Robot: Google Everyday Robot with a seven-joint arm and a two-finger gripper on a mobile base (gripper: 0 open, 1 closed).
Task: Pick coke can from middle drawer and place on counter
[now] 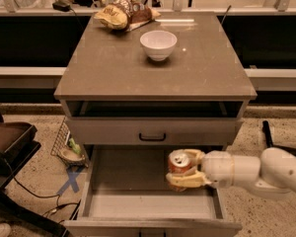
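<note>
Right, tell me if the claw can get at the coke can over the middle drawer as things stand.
Yes, it looks so: the claw is above the open middle drawer with its fingers closed on the coke can from both sides, and nothing sits between them.

Robotics lab: jaws over middle drawer [128,179], taped floor cross [70,181], loose cables [32,193].

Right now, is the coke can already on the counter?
No, the gripper holds the coke can over the middle drawer, below the counter.

Upright coke can [179,162], in end effector [179,168], above middle drawer's [128,177] right side
</note>
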